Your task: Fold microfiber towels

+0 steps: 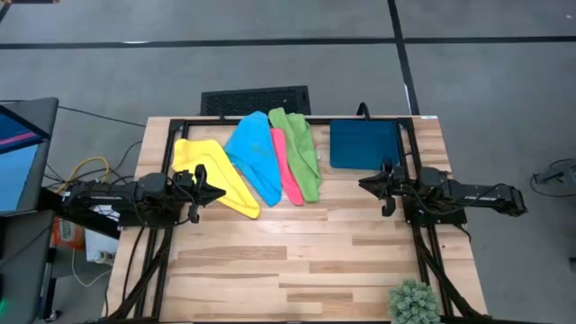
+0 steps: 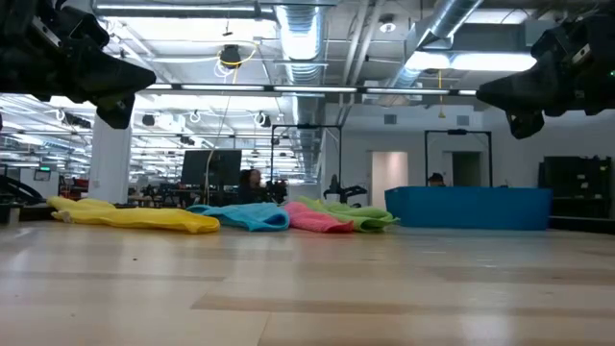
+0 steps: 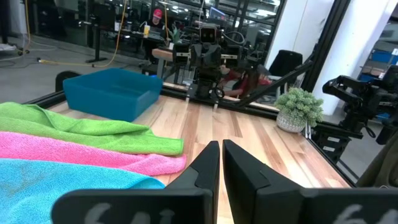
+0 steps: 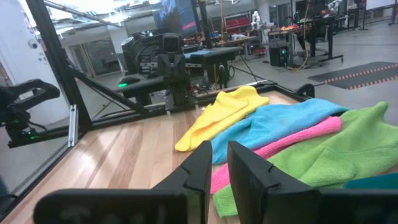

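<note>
Four towels lie side by side, overlapping, on the far half of the table: yellow (image 1: pixel 209 169), sky-blue (image 1: pixel 254 155), pink (image 1: pixel 287 173) and green (image 1: pixel 300 148). The sky-blue towel's edge lies over the yellow one, and only a narrow strip of the pink one shows between sky-blue and green. My left gripper (image 1: pixel 220 191) hovers shut and empty above the yellow towel's near part. My right gripper (image 1: pixel 363 183) hovers partly open and empty to the right of the green towel. In the low view both grippers (image 2: pixel 120 82) (image 2: pixel 504 96) hang well above the table.
A rigid dark blue tray (image 1: pixel 364 144) stands at the far right, just beyond my right gripper. A small potted plant (image 1: pixel 414 302) stands at the near right corner. The near half of the wooden table (image 1: pixel 288 261) is bare wood.
</note>
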### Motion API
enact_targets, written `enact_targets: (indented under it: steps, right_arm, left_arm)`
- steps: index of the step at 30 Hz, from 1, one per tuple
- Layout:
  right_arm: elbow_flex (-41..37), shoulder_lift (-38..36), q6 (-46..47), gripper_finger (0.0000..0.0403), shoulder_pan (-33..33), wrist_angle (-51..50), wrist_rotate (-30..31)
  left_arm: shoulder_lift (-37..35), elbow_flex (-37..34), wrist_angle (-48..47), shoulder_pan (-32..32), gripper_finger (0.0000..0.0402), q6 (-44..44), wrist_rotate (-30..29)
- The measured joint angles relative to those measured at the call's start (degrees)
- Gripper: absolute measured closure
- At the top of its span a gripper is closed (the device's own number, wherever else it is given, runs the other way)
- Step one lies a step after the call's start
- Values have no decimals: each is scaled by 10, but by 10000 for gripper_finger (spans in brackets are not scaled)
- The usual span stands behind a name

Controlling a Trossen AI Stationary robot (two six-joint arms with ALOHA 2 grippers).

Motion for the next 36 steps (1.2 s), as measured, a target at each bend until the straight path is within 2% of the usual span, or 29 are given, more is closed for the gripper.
enact_targets:
  steps: [8, 13, 18, 23, 29, 34, 36]
  right_arm:
    - [0, 0, 0, 326, 0, 0, 0]
    - [0, 0, -2, 326, 0, 0, 0]
    - [0, 0, -93, 326, -8, 1, 9]
    - [0, 0, -119, 326, -8, 1, 11]
    - [0, 0, -94, 326, -8, 5, 10]
    - [0, 0, 44, 326, -7, 37, 11]
    - [0, 0, 83, 326, -8, 48, 32]
  left_arm:
    - [0, 0, 0, 0, 390, -21, 0]
    - [0, 0, 7, 0, 390, -102, -28]
    - [0, 0, 13, 0, 390, -204, -73]
    - [0, 0, 14, 0, 390, -278, -86]
    - [0, 0, 27, 0, 390, -375, -186]
    - [0, 0, 66, 0, 383, -466, -292]
    - [0, 0, 85, 0, 378, -510, -320]
